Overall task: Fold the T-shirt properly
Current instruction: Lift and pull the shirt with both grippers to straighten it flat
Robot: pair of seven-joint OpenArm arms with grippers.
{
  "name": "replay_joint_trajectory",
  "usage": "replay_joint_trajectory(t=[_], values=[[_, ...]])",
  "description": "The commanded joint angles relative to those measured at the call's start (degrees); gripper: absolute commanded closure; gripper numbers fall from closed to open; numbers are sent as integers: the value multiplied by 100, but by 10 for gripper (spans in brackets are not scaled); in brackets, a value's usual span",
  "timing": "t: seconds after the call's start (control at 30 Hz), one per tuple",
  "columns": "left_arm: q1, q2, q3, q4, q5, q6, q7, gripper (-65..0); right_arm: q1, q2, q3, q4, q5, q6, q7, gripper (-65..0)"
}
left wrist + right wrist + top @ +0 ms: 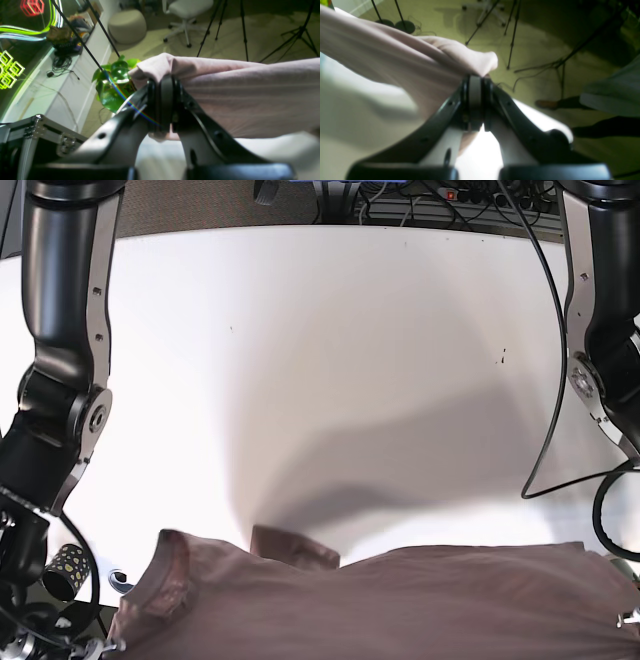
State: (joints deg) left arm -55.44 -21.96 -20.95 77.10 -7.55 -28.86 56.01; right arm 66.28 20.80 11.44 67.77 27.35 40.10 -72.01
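Observation:
The pale pink T-shirt (400, 600) is held up off the white table (330, 350), stretched across the bottom of the base view between both arms. My left gripper (163, 83) is shut on one bunched corner of the shirt (237, 95). My right gripper (475, 81) is shut on the other corner of the shirt (402, 65), which drapes away to the left. In the base view a sleeve (165, 580) and a folded flap (295, 545) hang at the lower left. The fingertips themselves are out of the base view.
The two dark arms stand at the table's left (65, 330) and right (600, 310) edges, with a black cable (555, 410) looping by the right one. Beyond the table are a potted plant (113, 82), tripods (510, 32), a metal case (37, 132) and a person's legs (582, 117).

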Motion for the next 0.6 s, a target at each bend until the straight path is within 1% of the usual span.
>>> replay_joint_trajectory(t=[0.0, 0.1, 0.17, 0.33, 0.47, 0.53, 0.57], values=[[54, -77, -19, 83, 12, 25, -146, -4, 31, 43, 109, 67, 21, -10, -56, 0], [441, -77, -28, 215, 4, -169, -146, -4, -444, 43, 460, 102, 29, -10, -206, 0], [863, -68, -28, 453, 4, -362, -146, -3, -822, 43, 662, 313, 29, -10, -267, 0], [1777, -59, -28, 883, 4, -459, -155, -3, -1771, 35, 733, 955, 47, -10, -294, 0], [2568, -51, -54, 1200, 4, -591, -155, -1, -2650, 35, 742, 1456, 434, -10, -294, 0], [2841, -33, -142, 1288, 4, -679, -155, -1, -2958, 35, 777, 1597, 513, -10, -294, 0], [3060, 28, -248, 1332, 4, -749, -163, -1, -3213, -9, 891, 1711, 566, -10, -294, 0]])
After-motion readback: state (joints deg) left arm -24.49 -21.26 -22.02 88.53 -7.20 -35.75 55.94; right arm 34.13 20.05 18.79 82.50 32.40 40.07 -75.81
